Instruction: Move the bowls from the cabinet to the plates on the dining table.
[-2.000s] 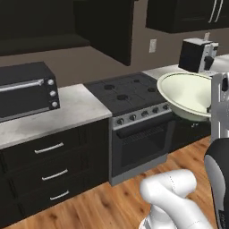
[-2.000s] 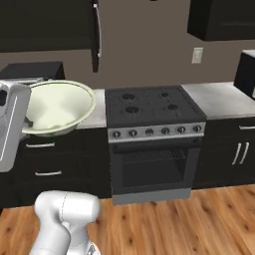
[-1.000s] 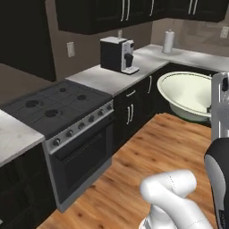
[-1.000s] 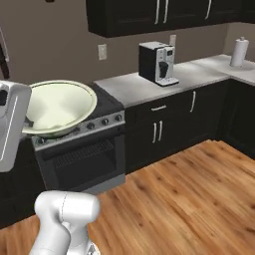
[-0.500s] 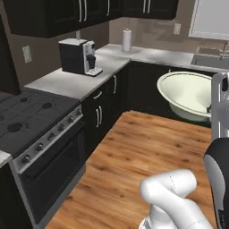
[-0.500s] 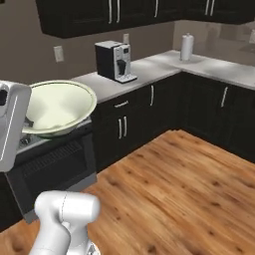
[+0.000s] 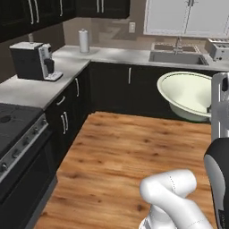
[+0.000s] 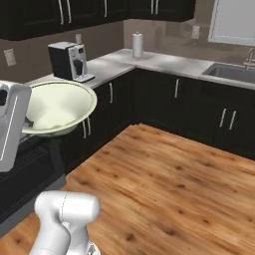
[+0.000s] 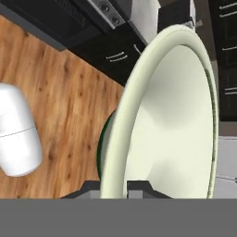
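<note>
A cream-white bowl hangs tilted in the air over the wooden floor, with my gripper shut on its rim. In the right base view the bowl sits at the left, beside the gripper. In the hand view the bowl stands on edge, a dark green band low on its outside, and the gripper pinches its rim. Dark wall cabinets with vertical silver handles run along the top; I cannot tell whether one is the bowls' cabinet. The dining table and the plates are out of view.
An L-shaped grey counter on dark base cabinets carries a black coffee machine, a paper towel roll, a sink and a toaster. A stove stands at the near left. Wooden floor lies open ahead.
The whole picture has swung: the camera turned, so the stove slid off to the left and the corner counter and sink came into view. The bowl stays in the shut gripper.
</note>
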Controlling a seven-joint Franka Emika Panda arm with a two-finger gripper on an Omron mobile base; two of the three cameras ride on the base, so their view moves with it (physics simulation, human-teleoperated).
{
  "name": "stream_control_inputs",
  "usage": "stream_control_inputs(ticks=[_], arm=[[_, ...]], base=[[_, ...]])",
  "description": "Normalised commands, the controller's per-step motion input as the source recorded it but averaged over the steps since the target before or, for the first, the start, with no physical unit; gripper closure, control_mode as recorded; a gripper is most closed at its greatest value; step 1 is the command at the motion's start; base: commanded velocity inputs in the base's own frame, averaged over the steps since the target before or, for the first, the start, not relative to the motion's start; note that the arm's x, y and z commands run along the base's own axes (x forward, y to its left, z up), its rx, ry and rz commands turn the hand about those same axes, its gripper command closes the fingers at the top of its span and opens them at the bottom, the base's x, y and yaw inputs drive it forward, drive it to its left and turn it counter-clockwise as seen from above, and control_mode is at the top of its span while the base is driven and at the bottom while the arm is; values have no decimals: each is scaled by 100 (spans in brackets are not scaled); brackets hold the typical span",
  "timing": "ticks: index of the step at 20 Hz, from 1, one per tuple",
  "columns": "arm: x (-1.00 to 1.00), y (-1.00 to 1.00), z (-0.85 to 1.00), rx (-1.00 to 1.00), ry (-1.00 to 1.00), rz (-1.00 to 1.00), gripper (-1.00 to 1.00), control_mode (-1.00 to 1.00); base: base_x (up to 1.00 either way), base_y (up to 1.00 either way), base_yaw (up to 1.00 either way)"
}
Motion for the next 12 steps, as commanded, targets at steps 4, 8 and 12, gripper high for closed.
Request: stream_control_inputs(ticks=[4,8,12], arm=[[0,0,0,0,0,0,100,100],[0,0,0,0,0,0,100,100],[0,0,0,0,0,0,100,100]], base=[[0,-32,-42],[0,-29,-43],[0,-27,-43]])
